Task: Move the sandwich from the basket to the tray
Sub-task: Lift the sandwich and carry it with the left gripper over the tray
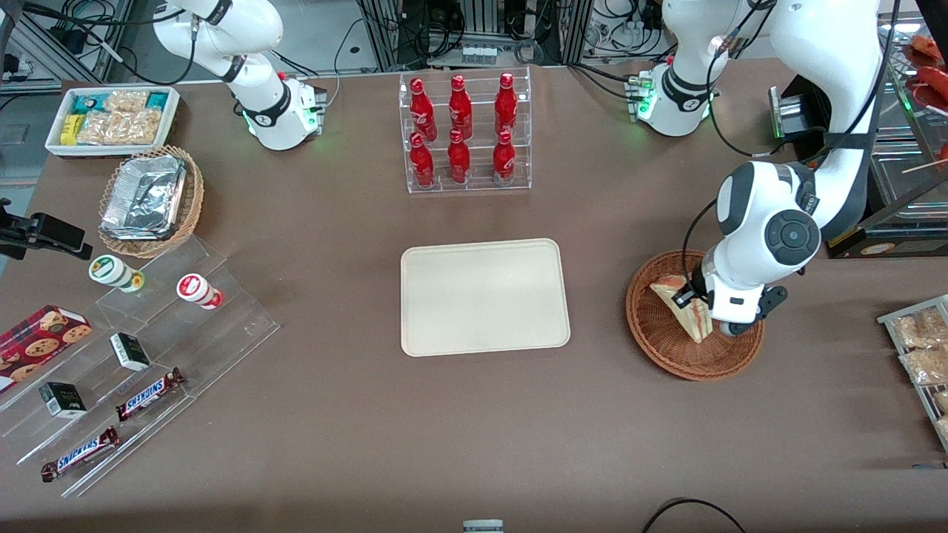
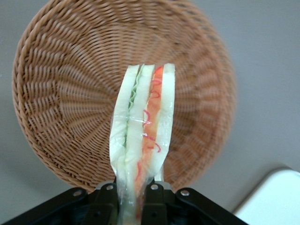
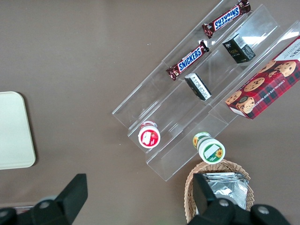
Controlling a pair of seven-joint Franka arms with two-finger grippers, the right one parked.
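The sandwich (image 2: 143,136) is a wrapped wedge of white bread with green and red filling on its cut side. My left gripper (image 2: 133,192) is shut on one end of it, a finger pressing each bread face. In the front view the gripper (image 1: 702,311) holds the sandwich (image 1: 683,305) over the round reddish-brown basket (image 1: 655,337), which holds nothing else (image 2: 61,117). The cream tray (image 1: 485,296) lies flat beside the basket, toward the parked arm's end, with nothing on it; one of its corners (image 2: 276,199) shows in the left wrist view.
A clear rack of red bottles (image 1: 464,133) stands farther from the front camera than the tray. Snack packets (image 1: 922,348) lie at the working arm's end. A foil-tray basket (image 1: 152,200), white snack bin (image 1: 111,118) and clear stepped shelf (image 1: 133,355) sit at the parked arm's end.
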